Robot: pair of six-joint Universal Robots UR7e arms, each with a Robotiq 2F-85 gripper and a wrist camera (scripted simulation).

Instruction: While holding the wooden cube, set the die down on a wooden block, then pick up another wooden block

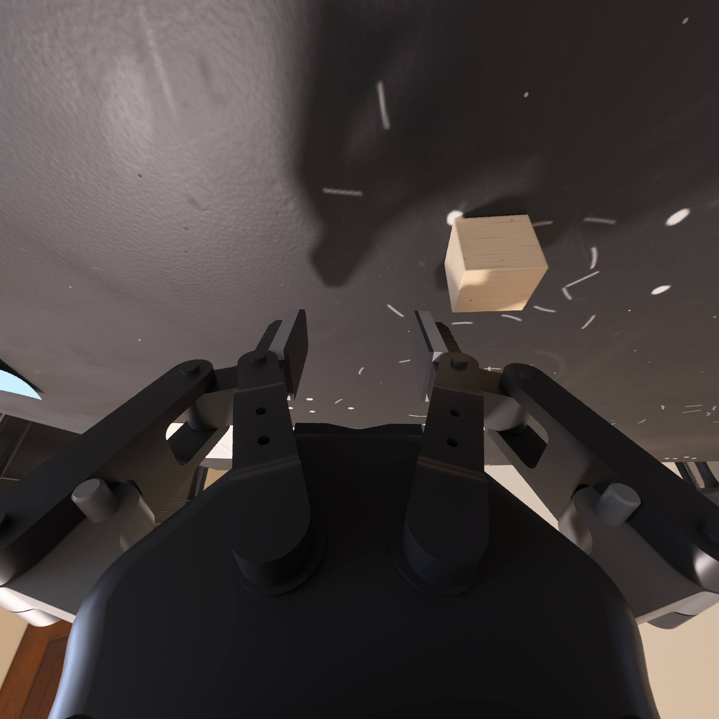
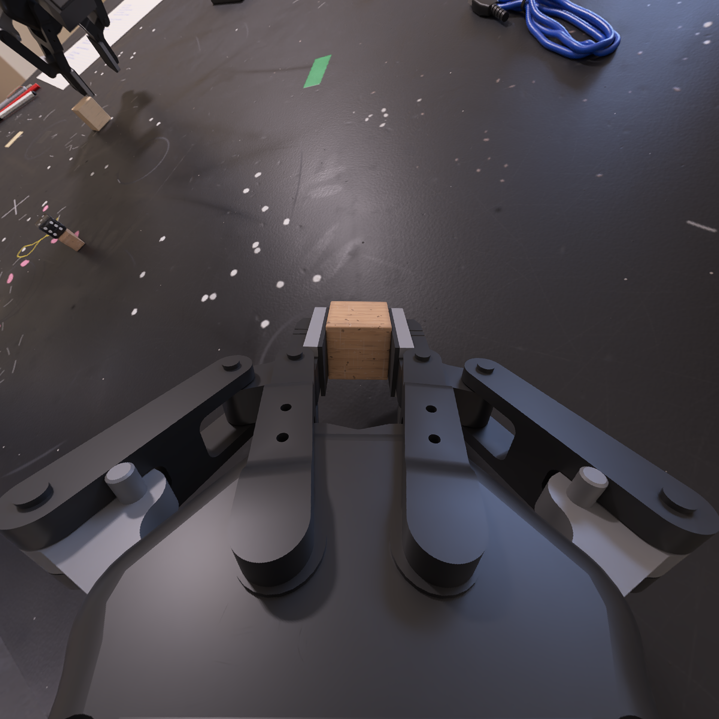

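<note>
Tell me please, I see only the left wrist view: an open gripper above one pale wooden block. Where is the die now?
Observer: The die sits on top of a second wooden block, seen in the right wrist view.
Operator: And is the wooden cube safe?
Observer: Yes, the right gripper is shut on the wooden cube, held above the table.
Operator: Is my gripper near the pale block?
Observer: The left gripper hangs just above the pale block, fingers open and not touching it.
</note>
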